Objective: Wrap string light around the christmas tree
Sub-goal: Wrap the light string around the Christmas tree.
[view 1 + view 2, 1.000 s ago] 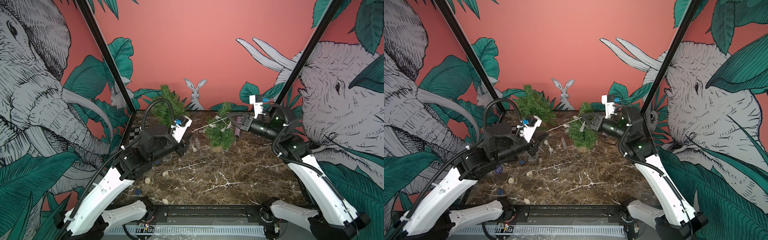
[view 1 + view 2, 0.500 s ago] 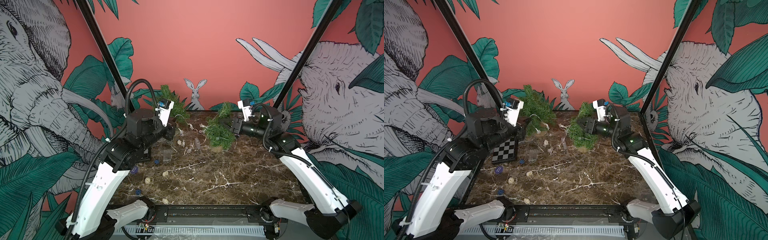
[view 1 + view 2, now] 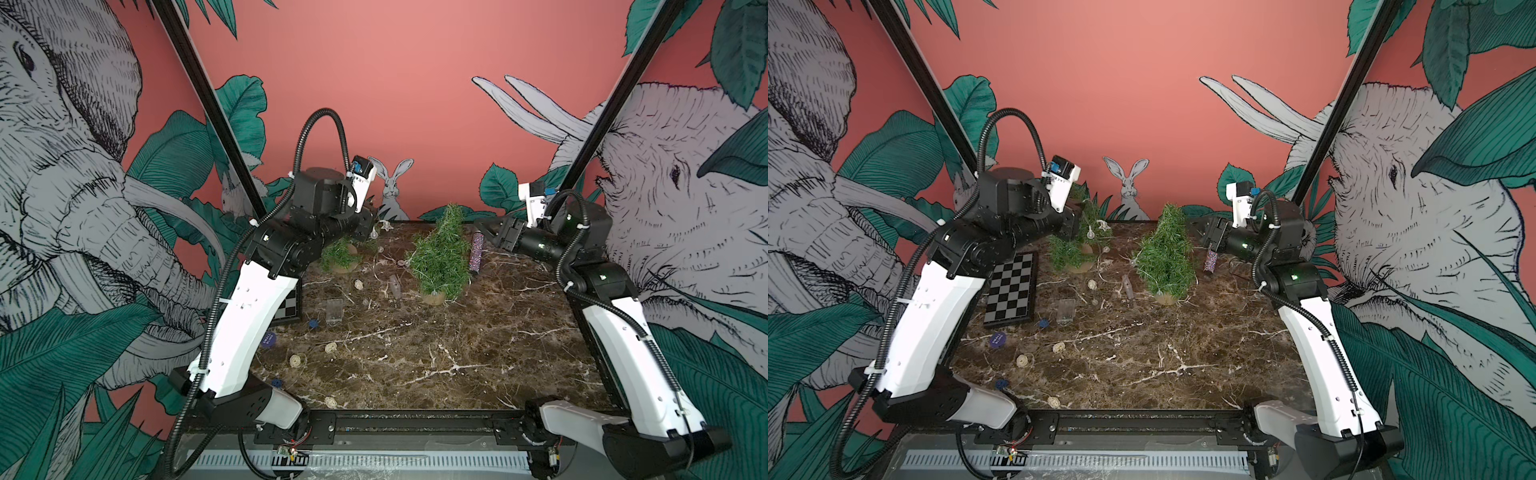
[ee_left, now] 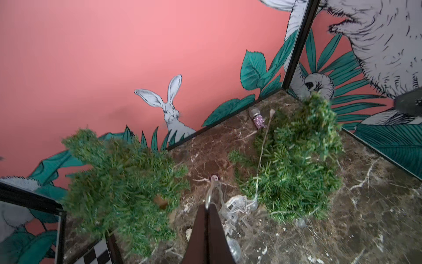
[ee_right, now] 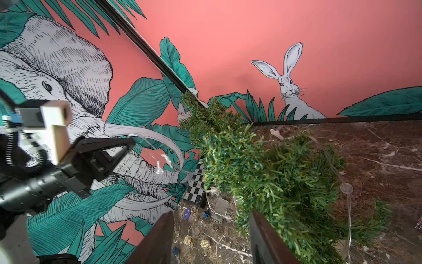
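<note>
Bushy green tree (image 3: 440,257), twelve o'clock on marble table (image 3: 415,365); left gripper (image 4: 207,209) pinches clear string light (image 4: 214,177); right gripper (image 5: 211,216) gapes empty; coral walls (image 3: 415,104).

Marble tbl (image 3: 457,340) w/ xmas tree (image 3: 440,253), checkerboard (image 3: 1011,289), wicker balls (image 3: 296,360).

Only the round purple chip (image 3: 997,340) bears readable words: "SMALL BLIND", in white letters.

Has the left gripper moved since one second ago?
Yes. The left gripper went up and back toward the painted rabbit, away from the checkerboard.
</note>
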You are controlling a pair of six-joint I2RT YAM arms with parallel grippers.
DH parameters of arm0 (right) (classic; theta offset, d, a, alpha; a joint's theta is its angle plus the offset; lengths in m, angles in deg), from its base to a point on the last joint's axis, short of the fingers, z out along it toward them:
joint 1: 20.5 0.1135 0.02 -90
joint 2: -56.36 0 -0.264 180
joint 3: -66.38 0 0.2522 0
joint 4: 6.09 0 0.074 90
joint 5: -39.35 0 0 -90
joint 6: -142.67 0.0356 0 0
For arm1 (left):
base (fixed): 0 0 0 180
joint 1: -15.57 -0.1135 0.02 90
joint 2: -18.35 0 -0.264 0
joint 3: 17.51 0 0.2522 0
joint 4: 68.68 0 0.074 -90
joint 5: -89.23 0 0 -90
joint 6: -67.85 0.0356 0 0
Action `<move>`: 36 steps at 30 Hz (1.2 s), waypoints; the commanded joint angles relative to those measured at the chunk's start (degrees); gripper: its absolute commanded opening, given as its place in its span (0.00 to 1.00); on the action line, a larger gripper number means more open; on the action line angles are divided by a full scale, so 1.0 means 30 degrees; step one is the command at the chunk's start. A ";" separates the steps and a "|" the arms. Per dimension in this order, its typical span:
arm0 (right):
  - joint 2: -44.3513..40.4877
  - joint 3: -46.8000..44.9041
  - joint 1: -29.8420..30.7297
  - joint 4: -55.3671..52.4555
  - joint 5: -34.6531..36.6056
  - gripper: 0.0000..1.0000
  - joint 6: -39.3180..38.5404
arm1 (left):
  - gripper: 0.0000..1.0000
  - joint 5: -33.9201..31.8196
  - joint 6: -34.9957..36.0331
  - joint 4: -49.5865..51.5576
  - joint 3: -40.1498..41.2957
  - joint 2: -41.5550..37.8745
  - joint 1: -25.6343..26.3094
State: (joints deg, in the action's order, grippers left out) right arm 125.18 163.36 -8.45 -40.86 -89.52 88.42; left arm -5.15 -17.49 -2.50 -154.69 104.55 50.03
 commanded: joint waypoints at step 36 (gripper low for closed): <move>1.6542 0.7432 -0.0356 1.1990 0.0074 0.50 -0.4974 | 0.00 0.2712 0.5184 -2.2730 -0.8220 1.5256 -0.0970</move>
State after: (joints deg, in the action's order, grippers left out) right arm 172.78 185.20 -10.15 -12.47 -84.60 76.03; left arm 1.89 -4.18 -60.83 -176.72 148.96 46.69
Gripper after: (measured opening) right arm 0.494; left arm 0.050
